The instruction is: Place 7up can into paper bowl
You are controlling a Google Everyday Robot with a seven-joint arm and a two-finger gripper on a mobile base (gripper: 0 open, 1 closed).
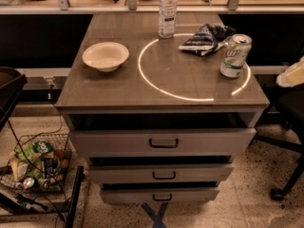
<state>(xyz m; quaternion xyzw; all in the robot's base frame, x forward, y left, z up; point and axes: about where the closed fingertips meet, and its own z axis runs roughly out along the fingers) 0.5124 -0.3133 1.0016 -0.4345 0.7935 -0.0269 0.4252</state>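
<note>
My fingers (291, 74) hang just off the right edge of the surface (166, 91); I cannot tell whether they are open or closed. The 7up can (234, 56) stands upright near that edge, well apart from the paper bowl (105, 56) on the left.

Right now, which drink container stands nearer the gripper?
The 7up can, short and green-white: the gripper is to its right, at the picture's edge. The clear bottle stands farther away.
</note>
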